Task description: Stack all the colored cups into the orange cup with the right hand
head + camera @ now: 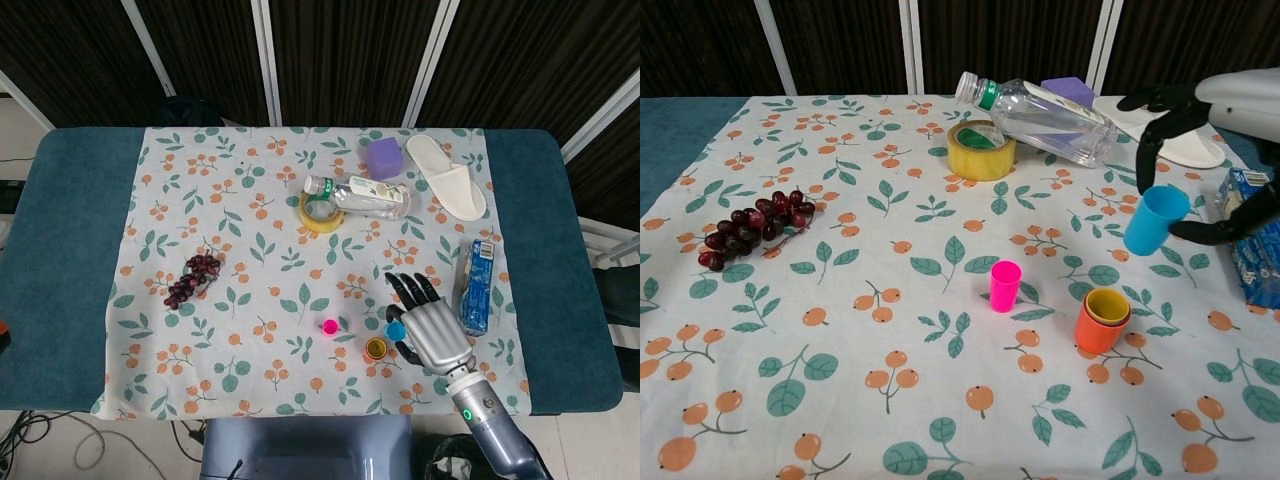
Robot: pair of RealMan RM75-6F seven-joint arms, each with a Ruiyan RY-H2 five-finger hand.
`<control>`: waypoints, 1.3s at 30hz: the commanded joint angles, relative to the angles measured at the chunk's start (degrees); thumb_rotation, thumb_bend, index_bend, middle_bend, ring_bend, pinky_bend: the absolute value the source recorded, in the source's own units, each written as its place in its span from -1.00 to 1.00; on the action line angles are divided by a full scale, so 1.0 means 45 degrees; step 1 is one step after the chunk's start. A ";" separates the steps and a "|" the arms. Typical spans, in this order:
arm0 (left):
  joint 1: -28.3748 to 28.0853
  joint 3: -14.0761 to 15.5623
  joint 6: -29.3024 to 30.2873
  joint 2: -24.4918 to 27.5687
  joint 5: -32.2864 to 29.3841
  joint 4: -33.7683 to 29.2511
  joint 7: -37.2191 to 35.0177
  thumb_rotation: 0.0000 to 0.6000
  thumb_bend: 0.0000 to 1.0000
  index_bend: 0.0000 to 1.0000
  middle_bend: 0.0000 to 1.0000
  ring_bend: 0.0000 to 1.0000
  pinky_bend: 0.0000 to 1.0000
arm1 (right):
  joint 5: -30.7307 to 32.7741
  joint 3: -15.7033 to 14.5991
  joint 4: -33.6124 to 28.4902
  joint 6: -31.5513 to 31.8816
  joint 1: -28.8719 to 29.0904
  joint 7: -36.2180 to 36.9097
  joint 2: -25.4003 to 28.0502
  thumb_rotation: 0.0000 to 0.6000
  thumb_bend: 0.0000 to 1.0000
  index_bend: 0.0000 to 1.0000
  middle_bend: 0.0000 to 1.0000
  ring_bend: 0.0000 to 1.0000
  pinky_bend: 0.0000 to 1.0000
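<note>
Holding the blue cup [1155,219] in the right hand [1200,150], pinched between thumb and fingers [1168,101], lifted off the tabletop [70,250] and tilted, near the front right part of the floral cloth [200,200]. Hovering just right of and above the orange cup [1100,322], which is standing upright near the front edge with a yellow cup [1108,305] nested inside. Standing upright just left of the orange cup: the pink cup [1005,285]. Lying toward the back edge: a clear bottle [1040,115] on its side, touching a yellow tape roll [981,150]. Resting toward the left side: a bunch of grapes [750,225]. Showing at the right edge: a blue carton [477,285]. Barely showing at the far left edge of the head view: the left hand.
</note>
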 commanded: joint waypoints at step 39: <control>0.0020 -0.0046 0.0016 0.0026 -0.0056 0.0036 -0.0122 1.00 0.53 -0.70 -0.98 -1.00 -1.00 | 0.0514 0.0873 0.1835 -0.1244 -0.0566 -0.0576 -0.2549 1.00 -0.21 0.02 -1.00 -0.97 -0.81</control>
